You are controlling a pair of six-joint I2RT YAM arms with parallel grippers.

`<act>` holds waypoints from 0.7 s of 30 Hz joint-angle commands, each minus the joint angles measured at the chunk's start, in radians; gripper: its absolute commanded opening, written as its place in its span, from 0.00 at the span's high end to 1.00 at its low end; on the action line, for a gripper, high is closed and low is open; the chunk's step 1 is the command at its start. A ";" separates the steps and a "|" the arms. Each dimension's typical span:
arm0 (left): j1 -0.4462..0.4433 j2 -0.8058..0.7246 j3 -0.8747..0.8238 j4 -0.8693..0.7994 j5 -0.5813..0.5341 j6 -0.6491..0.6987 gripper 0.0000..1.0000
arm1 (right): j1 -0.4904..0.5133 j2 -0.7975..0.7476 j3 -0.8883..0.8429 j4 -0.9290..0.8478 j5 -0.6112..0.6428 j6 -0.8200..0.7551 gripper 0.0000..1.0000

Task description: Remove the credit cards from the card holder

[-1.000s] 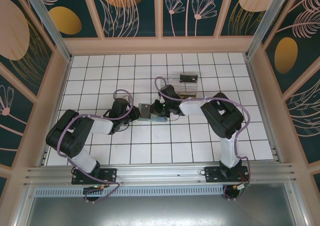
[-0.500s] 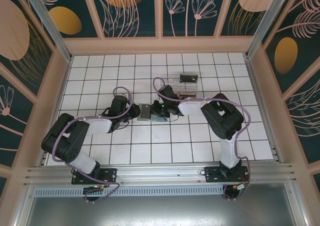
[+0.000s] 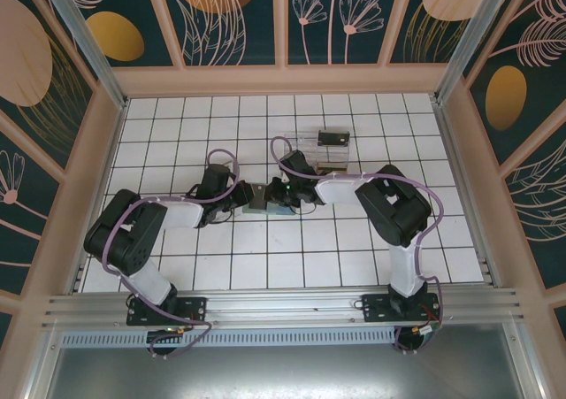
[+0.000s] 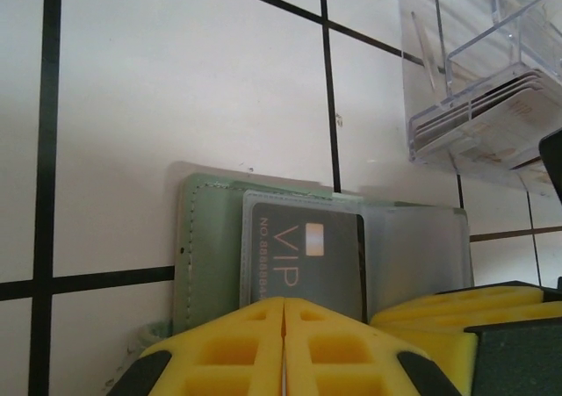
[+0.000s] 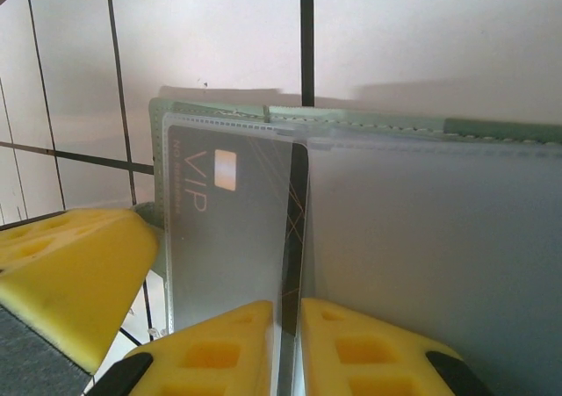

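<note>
A white tiled table (image 3: 354,240) with black grid lines is seen, boxed in by dark wall panels (image 3: 230,10) painted with flowers. The card holder (image 3: 257,197) is laid flat near the middle of the table, between the two arms and in front of a clear tray (image 3: 320,151). Pale cards (image 4: 492,106) are stacked in the tray, and a small black box (image 3: 332,138) is seen at its far end.

The holder is spread open, with its grey-green cover underneath and clear sleeves on top. A dark card marked VIP (image 4: 307,255) is lodged in one sleeve.

The left gripper (image 4: 284,326) is closed, its yellow fingers pressed together over the near edge of the holder. Nothing is seen between them.

The right gripper (image 5: 288,326) is set over the middle of the holder, its fingers drawn almost together with only a narrow slit left. The edges of the card and of a frosted sleeve (image 5: 430,255) are run into that slit. Whether anything is pinched there cannot be told.
</note>
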 commanded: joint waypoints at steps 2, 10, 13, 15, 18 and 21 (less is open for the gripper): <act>0.002 0.021 -0.019 -0.031 -0.014 0.014 0.90 | 0.000 -0.021 0.000 -0.026 0.034 -0.008 0.77; 0.001 0.036 -0.024 -0.083 -0.061 0.031 0.91 | -0.008 -0.022 0.002 -0.026 0.022 -0.002 0.75; -0.002 0.035 -0.029 -0.081 -0.063 0.032 0.92 | -0.009 -0.020 0.001 -0.022 0.018 -0.002 0.76; -0.004 0.035 -0.031 -0.076 -0.065 0.033 0.92 | -0.012 -0.013 -0.004 -0.011 0.003 0.005 0.78; -0.007 0.034 -0.039 -0.062 -0.060 0.028 0.92 | -0.017 -0.007 -0.018 0.036 -0.037 0.020 0.80; -0.008 0.027 -0.038 -0.055 -0.056 0.027 0.91 | -0.023 0.003 -0.021 0.069 -0.075 0.038 0.81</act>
